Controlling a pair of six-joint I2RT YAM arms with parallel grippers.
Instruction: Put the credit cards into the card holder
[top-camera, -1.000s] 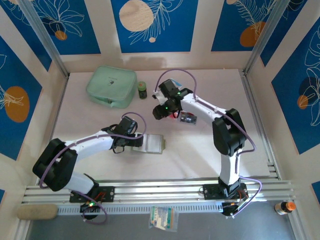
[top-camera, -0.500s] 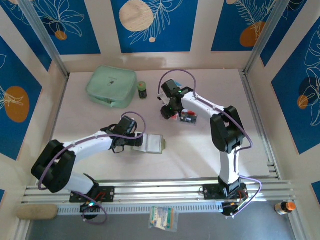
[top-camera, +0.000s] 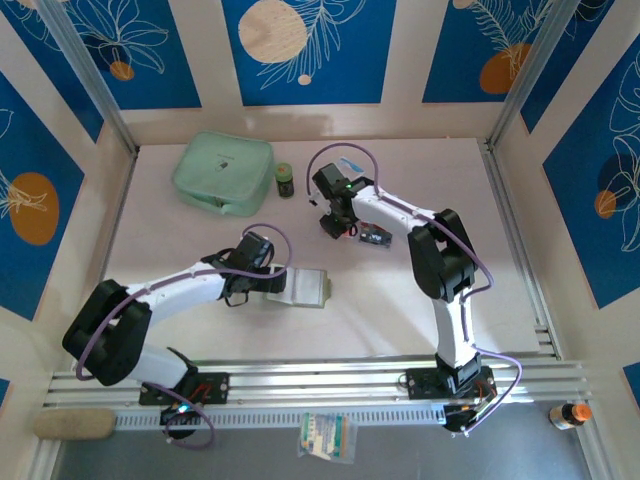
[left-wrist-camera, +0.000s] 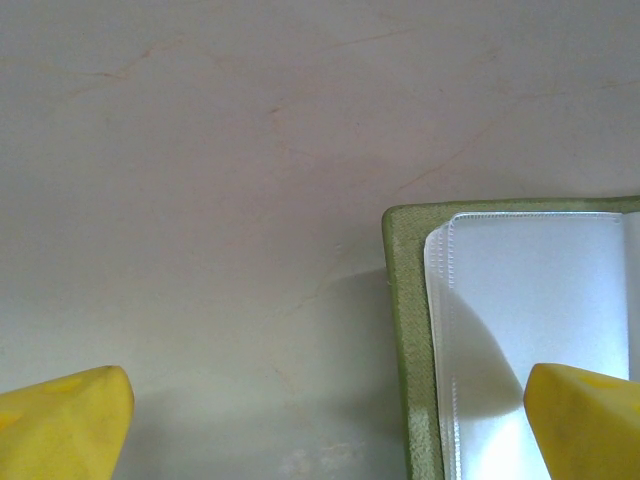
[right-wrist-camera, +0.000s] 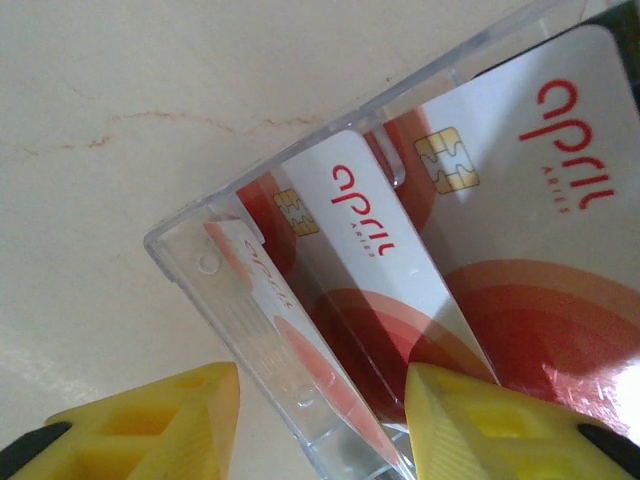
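The credit cards (right-wrist-camera: 372, 232) are white with red circles and stand in a row inside a clear plastic case (right-wrist-camera: 196, 252). In the top view they lie at mid-table as a dark patch (top-camera: 377, 237). My right gripper (right-wrist-camera: 322, 385) points down over the case's corner, open. One finger is beside the case wall with a slim gap, and the other is over the cards. From above it sits just left of the cards (top-camera: 335, 224). The olive card holder (left-wrist-camera: 405, 300) lies open with its clear sleeves up (top-camera: 308, 288). My left gripper (left-wrist-camera: 325, 405) is open wide astride its left edge (top-camera: 272, 283).
A mint-green zip pouch (top-camera: 222, 172) and a small dark bottle (top-camera: 285, 180) sit at the back left. A printed sachet (top-camera: 327, 436) and an orange-capped bottle (top-camera: 570, 413) lie in front of the rail. Frame posts stand at both sides.
My right arm has folded in toward the cards, and its wrist has turned over the case. Its jaws are a little narrower. The left arm and the card holder have not moved.
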